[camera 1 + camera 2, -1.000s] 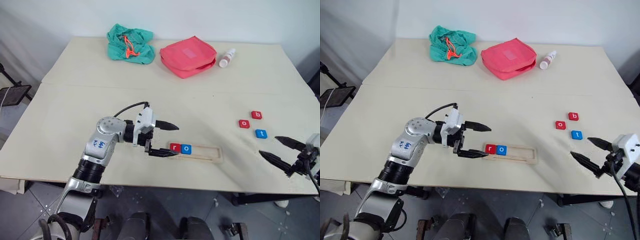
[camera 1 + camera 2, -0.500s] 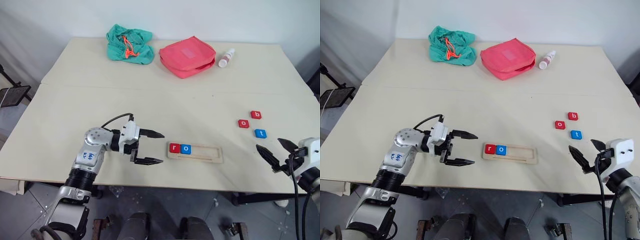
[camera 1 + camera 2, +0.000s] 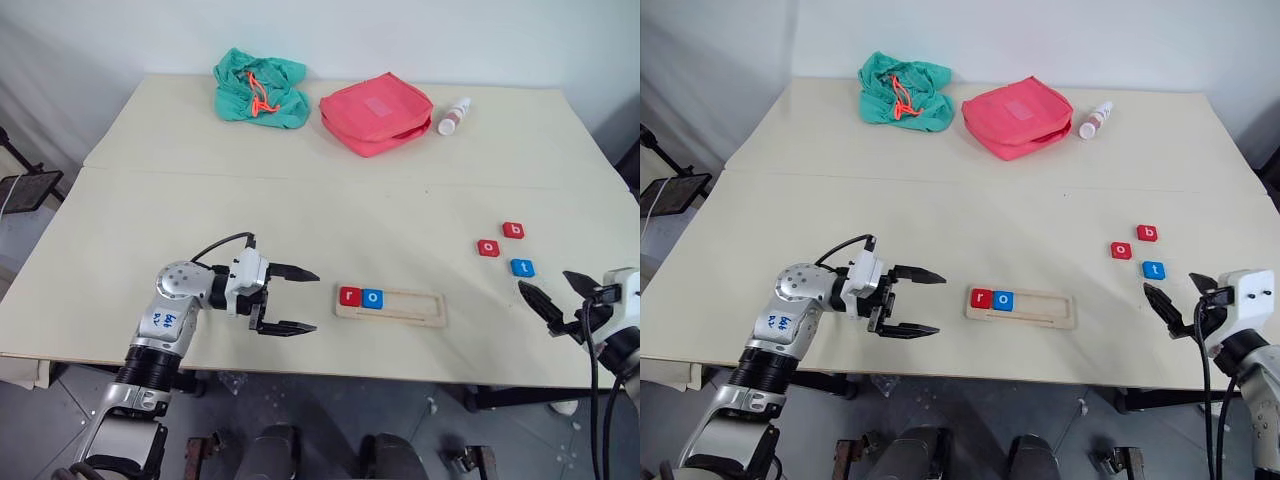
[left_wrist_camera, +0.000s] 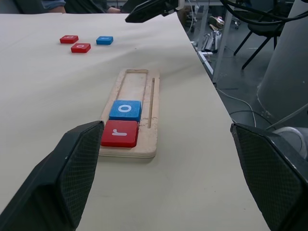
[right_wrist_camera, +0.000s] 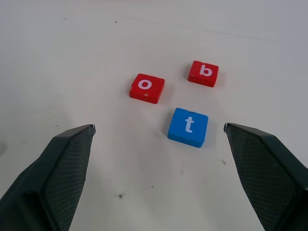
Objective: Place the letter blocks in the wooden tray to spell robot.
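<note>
Pale, cream-coloured tabletop (image 3: 140,230) fills your view, with a seam running across it farther back. Nearest to you, at the front edge, your left gripper (image 3: 297,299) hovers with its two black fingers spread wide apart and nothing between them, pointing toward the long narrow pale wooden tray (image 3: 410,306) that lies just to its right. Your right gripper (image 3: 557,296) sits at the table's front right corner, fingers likewise spread wide and empty.

You have two blocks seated in the tray's left end, touching each other: the red square block with a white "r" (image 3: 349,296) at the very end, and the blue square block with a white "o" (image 3: 372,298) next to it. Everything to the right of them in the groove is bare wood.

A little farther back and to the right, three blocks lie loose on the table, close together but apart from one another, just ahead of your right gripper: the blue square block marked "t" (image 5: 188,126) nearest it, the red square block marked "o" (image 5: 147,88) beyond and to the left, and the red square block marked "b" (image 5: 203,73) farthest.

At the far side you see a crumpled teal cloth bag with an orange cord (image 3: 259,90), a flat red fabric pouch (image 3: 376,111) beside it, and a small white bottle lying on its side (image 3: 454,116).
</note>
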Action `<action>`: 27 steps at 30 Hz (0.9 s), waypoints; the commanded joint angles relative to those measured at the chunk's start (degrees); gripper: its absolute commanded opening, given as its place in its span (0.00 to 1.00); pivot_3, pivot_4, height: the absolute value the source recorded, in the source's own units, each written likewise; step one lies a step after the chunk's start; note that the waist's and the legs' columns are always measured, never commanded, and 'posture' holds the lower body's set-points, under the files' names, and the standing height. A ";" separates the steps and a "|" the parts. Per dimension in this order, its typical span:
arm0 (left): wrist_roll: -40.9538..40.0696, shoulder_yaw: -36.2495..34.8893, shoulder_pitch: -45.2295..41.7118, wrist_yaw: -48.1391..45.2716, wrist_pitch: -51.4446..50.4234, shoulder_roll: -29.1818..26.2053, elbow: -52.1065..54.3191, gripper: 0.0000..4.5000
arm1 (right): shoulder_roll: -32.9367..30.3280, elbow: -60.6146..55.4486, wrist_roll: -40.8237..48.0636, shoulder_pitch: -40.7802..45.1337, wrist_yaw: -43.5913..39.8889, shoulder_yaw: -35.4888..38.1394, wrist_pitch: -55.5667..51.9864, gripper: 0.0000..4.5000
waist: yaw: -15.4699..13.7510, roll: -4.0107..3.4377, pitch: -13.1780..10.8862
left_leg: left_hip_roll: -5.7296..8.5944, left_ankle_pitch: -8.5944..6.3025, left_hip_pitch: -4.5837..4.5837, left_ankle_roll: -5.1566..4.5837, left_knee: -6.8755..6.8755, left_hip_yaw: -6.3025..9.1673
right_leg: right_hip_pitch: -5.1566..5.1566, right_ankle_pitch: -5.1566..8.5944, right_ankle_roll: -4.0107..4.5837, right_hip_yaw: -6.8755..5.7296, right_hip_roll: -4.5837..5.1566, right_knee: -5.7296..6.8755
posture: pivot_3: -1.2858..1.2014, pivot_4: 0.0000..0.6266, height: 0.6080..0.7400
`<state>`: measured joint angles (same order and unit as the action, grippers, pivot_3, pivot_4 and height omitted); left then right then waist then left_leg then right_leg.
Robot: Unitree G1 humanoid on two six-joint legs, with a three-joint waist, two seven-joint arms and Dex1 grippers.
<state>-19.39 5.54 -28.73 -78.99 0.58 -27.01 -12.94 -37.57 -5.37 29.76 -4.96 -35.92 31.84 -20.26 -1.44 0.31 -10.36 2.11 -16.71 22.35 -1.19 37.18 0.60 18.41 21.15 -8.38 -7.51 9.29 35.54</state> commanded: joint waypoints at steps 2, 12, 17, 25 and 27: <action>-1.64 -0.99 0.43 0.03 0.14 -0.66 2.17 0.99 | -1.45 -1.12 1.01 2.17 1.23 1.79 -1.41 1.00 | 0.01 0.00 0.00 | 0.00 0.00 0.00 0.00 0.00 0.00 | 0.00 0.00 0.00 0.00 0.00 0.00 | 0.52 0.24 1.00; -2.04 -1.83 2.16 2.11 0.28 -0.96 3.80 0.99 | -3.95 24.77 -8.02 32.27 9.72 -7.67 -4.77 1.00 | 0.96 -0.06 0.03 | -0.03 0.01 -0.01 -0.01 -0.07 -0.09 | 0.07 0.00 0.00 0.05 -0.01 0.03 | 0.52 0.24 1.00; -2.15 -2.09 3.10 2.47 0.84 -1.06 4.73 0.99 | -3.74 37.83 -12.21 41.71 9.16 -12.30 -2.64 1.00 | 0.73 -0.06 0.03 | 0.01 0.01 0.06 -0.01 -0.05 -0.10 | 0.07 0.00 0.00 -0.07 0.02 0.04 | 0.52 0.24 1.00; -2.69 -2.31 5.38 3.77 0.22 -1.42 7.91 0.99 | -2.12 50.30 -16.23 48.73 8.91 -16.28 2.31 1.00 | 1.45 -0.06 0.03 | 0.01 0.01 0.09 -0.01 -0.07 -0.13 | 0.07 0.00 0.00 -0.11 0.03 0.02 | 0.52 0.24 1.00; -2.78 -2.27 5.89 4.06 0.18 -1.42 8.48 0.99 | -1.60 53.18 -17.38 50.18 9.35 -17.14 2.66 1.00 | 1.65 -0.07 0.03 | 0.01 0.01 0.09 -0.01 -0.07 -0.12 | 0.07 0.00 0.00 -0.10 0.03 0.03 | 0.52 0.24 1.00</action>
<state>-20.79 4.32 -23.47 -75.18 0.51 -28.01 -6.96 -39.30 47.04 13.09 44.07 -26.76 14.99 -18.87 0.22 0.24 -10.33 2.11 -16.71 22.43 -1.21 37.10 0.47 18.49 21.15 -8.38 -7.60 9.32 35.56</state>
